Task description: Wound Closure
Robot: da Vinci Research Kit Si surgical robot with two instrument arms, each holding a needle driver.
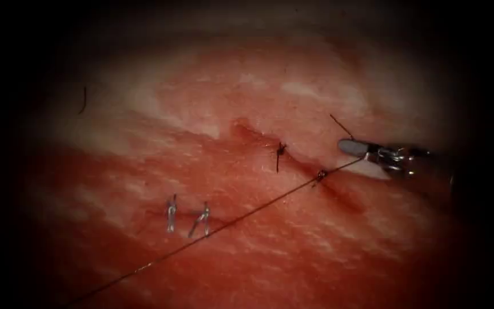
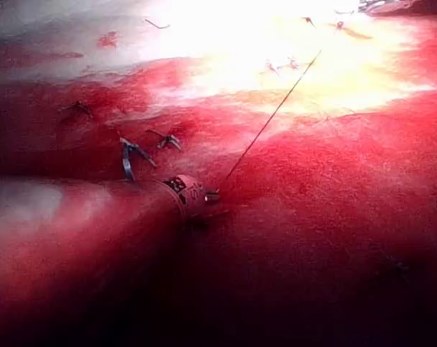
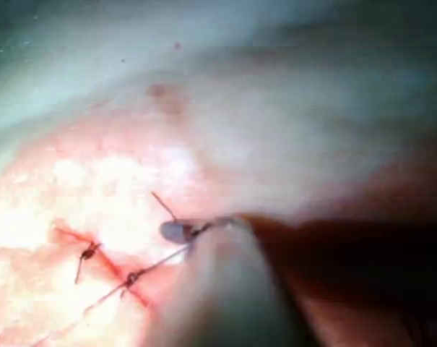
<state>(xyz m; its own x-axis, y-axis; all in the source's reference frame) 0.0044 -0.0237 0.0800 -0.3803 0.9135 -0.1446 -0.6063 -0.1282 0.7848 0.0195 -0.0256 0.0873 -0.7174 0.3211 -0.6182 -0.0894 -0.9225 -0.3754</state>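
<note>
While the right tool (image 1: pixel 367 157) sits right of the cut (image 1: pixel 293 157), jaws shut on the short tail, thread (image 1: pixel 212 230) runs taut between them, through the knot (image 1: pixel 320 174), down-left to the left tool (image 2: pixel 212 195), clamped on its end. Needle: can't tell.

Left tool's jaws (image 2: pixel 209 195) apparently clamp taut thread (image 2: pixel 269 123) over tissue (image 2: pixel 334 217).

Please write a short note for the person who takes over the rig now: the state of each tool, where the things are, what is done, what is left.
Right tool: jaws shut, right of the cut, holding the thread's short tail.
Left tool: shut on the thread, which runs taut to the knot.
Needle: I cannot place it.
Done: an earlier knot on the cut.
Left: the long thread is uncut; the cut past the second knot looks open.
</note>
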